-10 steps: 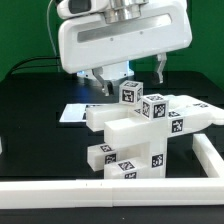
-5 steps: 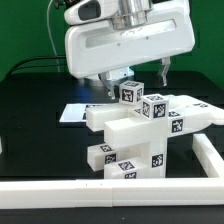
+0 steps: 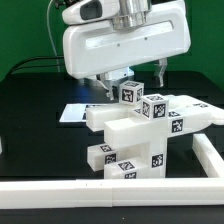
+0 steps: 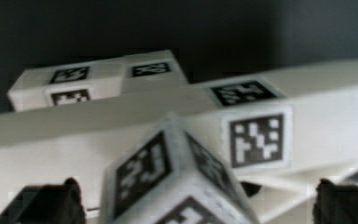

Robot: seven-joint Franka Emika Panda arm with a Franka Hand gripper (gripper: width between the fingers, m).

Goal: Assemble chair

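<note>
Our pincer (image 3: 122, 82) hangs just above and behind the chair (image 3: 140, 128), a partly stacked cluster of white tagged pieces on the black table (image 3: 40, 120). In the wrist view the two fingertips (image 4: 48, 200) sit wide apart, nothing between them but the pointed tagged block (image 4: 185, 175) directly below; we judge it open and empty, not touching yet. A small cube piece (image 4: 101, 82) sits beyond the block, past the long slab (image 4: 318, 110).

We judge the step as a grasp on that top block. To do it well we centre the block between the fingers, square the wrist to its flat faces, descend straight, close only once the pads flank it. Nudging the stack below could shift it.
</note>
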